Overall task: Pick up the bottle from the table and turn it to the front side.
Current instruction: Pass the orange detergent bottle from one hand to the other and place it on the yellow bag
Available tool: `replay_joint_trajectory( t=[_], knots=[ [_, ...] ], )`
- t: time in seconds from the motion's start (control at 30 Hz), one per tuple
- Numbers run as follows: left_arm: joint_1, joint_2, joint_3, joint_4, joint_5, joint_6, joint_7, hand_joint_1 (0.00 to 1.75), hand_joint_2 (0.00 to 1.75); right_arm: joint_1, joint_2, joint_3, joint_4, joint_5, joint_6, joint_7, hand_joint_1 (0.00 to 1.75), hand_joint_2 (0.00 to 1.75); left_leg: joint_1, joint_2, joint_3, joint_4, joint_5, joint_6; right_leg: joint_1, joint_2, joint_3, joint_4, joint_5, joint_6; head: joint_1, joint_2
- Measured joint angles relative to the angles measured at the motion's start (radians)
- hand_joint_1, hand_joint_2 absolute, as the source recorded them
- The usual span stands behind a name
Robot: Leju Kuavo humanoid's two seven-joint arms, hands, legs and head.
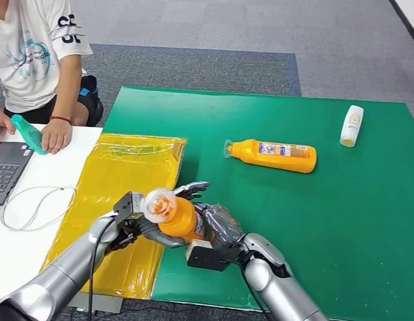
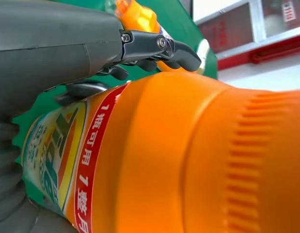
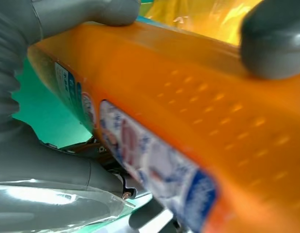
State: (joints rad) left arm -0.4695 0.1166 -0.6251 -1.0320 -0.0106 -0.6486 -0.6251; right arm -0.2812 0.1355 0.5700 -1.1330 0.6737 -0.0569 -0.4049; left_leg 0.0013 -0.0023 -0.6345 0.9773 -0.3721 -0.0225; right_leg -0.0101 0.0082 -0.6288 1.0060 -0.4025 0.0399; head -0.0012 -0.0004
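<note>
Only the right hand holds one orange bottle [image 1: 179, 217] above the table's [image 1: 295, 221] near edge; the left hand [image 1: 139, 224] is open beside its cap end, the right hand [image 1: 220, 231] clasps its body; a second orange bottle [image 1: 273, 155] lies flat farther back.

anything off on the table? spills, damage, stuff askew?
No spills or damage visible. The held orange bottle is gripped by the right hand only. A second orange bottle and a small white bottle lie on their sides on the green mat. The yellow bag overhangs the mat's edge.
</note>
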Motion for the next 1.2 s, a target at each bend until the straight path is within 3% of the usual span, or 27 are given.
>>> replay_joint_trajectory(
  t=[0.53,0.57,0.67,0.7,1.13,1.2],
  knots=[
    [-0.013,0.003,-0.057,-0.066,0.004,0.055,0.044,0.00,1.75,-0.014,0.013,-0.005,0.090,0.027,-0.027,0.007,1.75,1.75,0.000,0.000,0.000,0.000,0.000,0.000,0.000,0.000,0.000,0.000,0.000,0.000,0.000,0.000],
    [-0.013,0.003,-0.059,-0.066,0.006,0.056,0.044,0.09,1.75,-0.014,0.013,-0.005,0.090,0.030,-0.030,0.008,1.75,1.75,0.000,0.000,0.000,0.000,0.000,0.000,0.000,0.000,0.000,0.000,0.000,0.000,0.000,0.000],
    [-0.014,0.004,-0.062,-0.066,0.010,0.056,0.044,1.40,1.75,-0.014,0.014,-0.005,0.091,0.036,-0.036,0.010,1.75,1.75,0.000,0.000,0.000,0.000,0.000,0.000,0.000,0.000,0.000,0.000,0.000,0.000,0.000,0.000],
    [-0.014,0.004,-0.063,-0.066,0.013,0.055,0.044,1.75,1.75,-0.014,0.014,-0.006,0.091,0.037,-0.036,0.011,1.75,1.75,0.000,0.000,0.000,0.000,0.000,0.000,0.000,0.000,0.000,0.000,0.000,0.000,0.000,0.000],
    [0.005,0.005,-0.067,-0.077,0.025,0.079,0.042,1.75,1.75,0.002,0.014,-0.024,0.062,0.046,-0.039,0.018,1.73,1.75,0.000,0.000,0.000,0.000,0.000,0.000,0.000,0.000,0.000,0.000,0.000,0.000,0.000,0.000],
    [0.015,0.004,-0.063,-0.086,0.022,0.082,0.042,1.75,1.75,0.011,0.014,-0.027,0.051,0.042,-0.037,0.019,1.00,1.75,0.000,0.000,0.000,0.000,0.000,0.000,0.000,0.000,0.000,0.000,0.000,0.000,0.000,0.000]
  ],
)
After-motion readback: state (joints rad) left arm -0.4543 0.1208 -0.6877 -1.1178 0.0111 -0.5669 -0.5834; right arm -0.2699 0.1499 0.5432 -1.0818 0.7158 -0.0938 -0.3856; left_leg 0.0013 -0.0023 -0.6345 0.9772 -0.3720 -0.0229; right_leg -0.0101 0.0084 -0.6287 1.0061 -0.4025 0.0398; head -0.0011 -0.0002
